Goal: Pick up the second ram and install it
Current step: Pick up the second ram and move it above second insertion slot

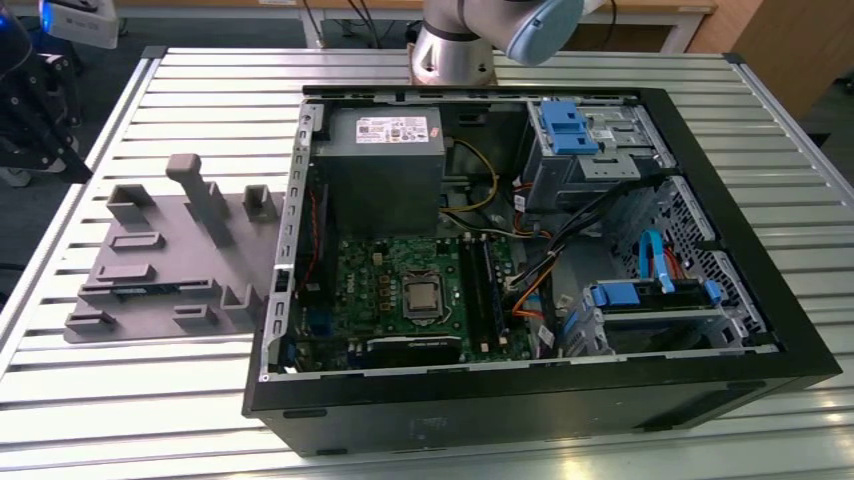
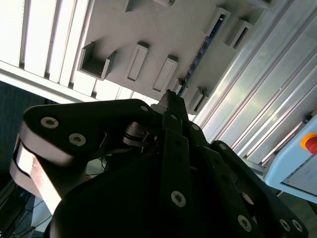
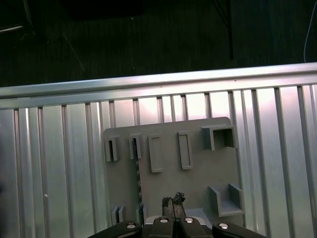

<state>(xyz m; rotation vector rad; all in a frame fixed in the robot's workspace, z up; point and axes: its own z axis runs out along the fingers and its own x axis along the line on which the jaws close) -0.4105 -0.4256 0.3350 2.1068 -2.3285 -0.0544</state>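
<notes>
We observe a slatted metal table (image 1: 120,420) carrying all the items. The largest item on it is an open black computer case (image 1: 534,405), lying on its side towards the exterior view's right. Inside the case, a grey power-supply box (image 1: 380,165) sits above the green motherboard (image 1: 387,275). The arm (image 1: 461,45) rises from the far edge of the table, just behind the case.

A grey moulded tray (image 1: 174,260) lies flat on the table just beside the case, on the exterior view's left. We see it from above in both wrist views (image 3: 198,173) (image 2: 148,25), with its raised blocks and narrow slots.

The gripper (image 3: 173,204) hangs above the tray and is apart from it. In the second wrist view, its black linkages converge to a single tip (image 2: 169,99). We read the claw as drawn together, with nothing held and nothing touched.

The second ram (image 3: 138,184) stands on its long edge in a narrow slot of the tray, between two small end holders. In the first wrist view it lies near the gripper tips, slightly to one side of them. It appears as a thin dark line with a blue-green tint (image 2: 202,49). Because it is seen edge-on, we cannot make out its chips or label.
</notes>
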